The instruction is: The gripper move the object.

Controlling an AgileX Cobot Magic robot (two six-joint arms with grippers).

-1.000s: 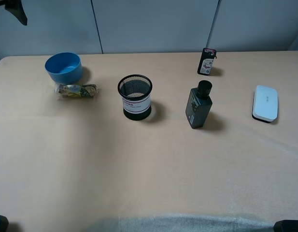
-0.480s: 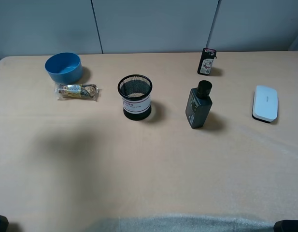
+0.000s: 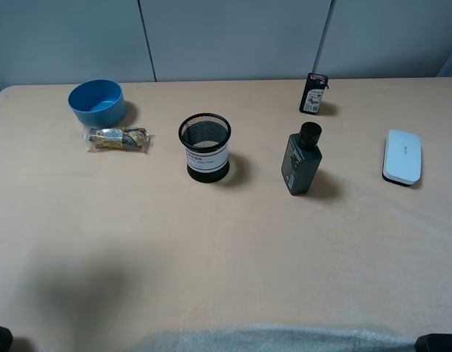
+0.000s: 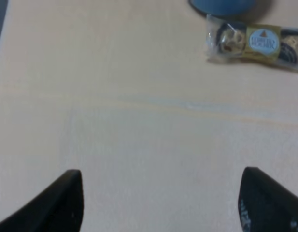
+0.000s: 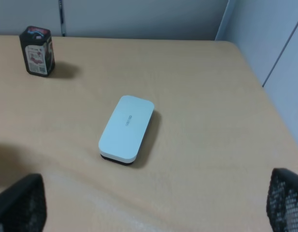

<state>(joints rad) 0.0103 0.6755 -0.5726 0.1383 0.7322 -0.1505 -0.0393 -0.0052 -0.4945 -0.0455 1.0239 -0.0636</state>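
Observation:
The blue bowl (image 3: 97, 103) stands upright at the far left of the table, and only its edge shows in the left wrist view (image 4: 221, 6). My left gripper (image 4: 161, 208) is open and empty over bare table, well short of the bowl, with a wrapped snack pack (image 4: 257, 42) lying between them. My right gripper (image 5: 151, 203) is open and empty near the table's right side. Neither gripper shows in the exterior view, only dark bits at the bottom corners.
A black mesh pen cup (image 3: 204, 147) stands mid-table. The snack pack (image 3: 117, 138) lies just in front of the bowl. A black bottle (image 3: 302, 159), a small black box (image 3: 314, 93) and a white box (image 3: 402, 156) sit on the right; the white box (image 5: 127, 128) lies ahead of my right gripper.
The dark arm part at the top left corner has left the exterior view. The arm's shadow on the table has slid from mid-left towards the front left.

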